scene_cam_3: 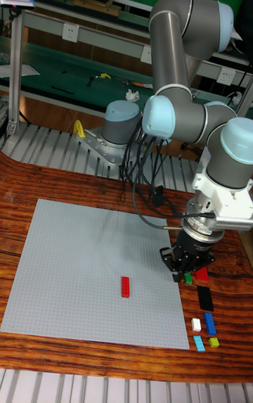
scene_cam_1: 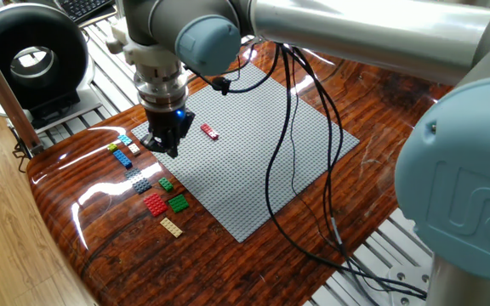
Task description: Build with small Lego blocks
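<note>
UR5's black two-finger claw (scene_cam_1: 168, 146) hangs at the grey studded baseplate's (scene_cam_1: 253, 161) edge, directly beside the loose small Lego blocks (scene_cam_1: 154, 191) strung along the glossy wood worktop (scene_cam_1: 100, 229); claw's closed. One red brick (scene_cam_1: 209, 131) sits on the plate.
</note>
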Tool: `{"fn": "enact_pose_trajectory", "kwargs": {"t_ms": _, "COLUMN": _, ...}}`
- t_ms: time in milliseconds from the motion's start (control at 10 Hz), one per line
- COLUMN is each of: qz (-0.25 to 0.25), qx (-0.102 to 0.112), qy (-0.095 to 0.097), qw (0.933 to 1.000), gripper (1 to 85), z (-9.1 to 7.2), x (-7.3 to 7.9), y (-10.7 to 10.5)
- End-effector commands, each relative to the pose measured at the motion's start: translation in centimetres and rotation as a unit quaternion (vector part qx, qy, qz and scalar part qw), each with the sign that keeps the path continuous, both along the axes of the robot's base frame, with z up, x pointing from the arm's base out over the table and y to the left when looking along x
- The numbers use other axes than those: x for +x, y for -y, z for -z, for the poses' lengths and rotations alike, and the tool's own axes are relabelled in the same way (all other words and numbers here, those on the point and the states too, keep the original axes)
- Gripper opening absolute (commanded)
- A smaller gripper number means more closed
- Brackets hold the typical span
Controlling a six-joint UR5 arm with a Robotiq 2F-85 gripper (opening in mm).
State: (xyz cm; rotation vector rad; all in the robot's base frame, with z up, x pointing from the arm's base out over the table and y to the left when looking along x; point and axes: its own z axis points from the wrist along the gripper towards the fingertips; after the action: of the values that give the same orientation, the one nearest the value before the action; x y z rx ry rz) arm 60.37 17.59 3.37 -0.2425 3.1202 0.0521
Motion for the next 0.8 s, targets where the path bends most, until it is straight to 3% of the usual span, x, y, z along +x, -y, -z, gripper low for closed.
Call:
{"fn": "enact_pose_trajectory", "kwargs": {"t_ms": 0, "qz": -0.009, "qx": 0.006, "qy": 0.004, "qw": 0.9999, "gripper": 1.3, "z": -0.3, "x": 0.4, "y": -0.4}}
{"fn": "enact_pose_trajectory", "kwargs": {"t_ms": 300, "qz": 0.011, "qx": 0.033, "qy": 0.014, "qw": 0.9993, "gripper": 1.3, "z": 0.8, "x": 4.5, "y": -4.5}}
{"fn": "enact_pose_trajectory", "kwargs": {"t_ms": 500, "qz": 0.015, "qx": 0.03, "qy": 0.006, "qw": 0.9994, "gripper": 1.3, "z": 0.3, "x": 4.6, "y": -4.7}}
{"fn": "enact_pose_trajectory", "kwargs": {"t_ms": 700, "qz": 0.0, "qx": 0.029, "qy": 0.011, "qw": 0.9995, "gripper": 1.3, "z": 0.3, "x": 4.8, "y": -4.6}}
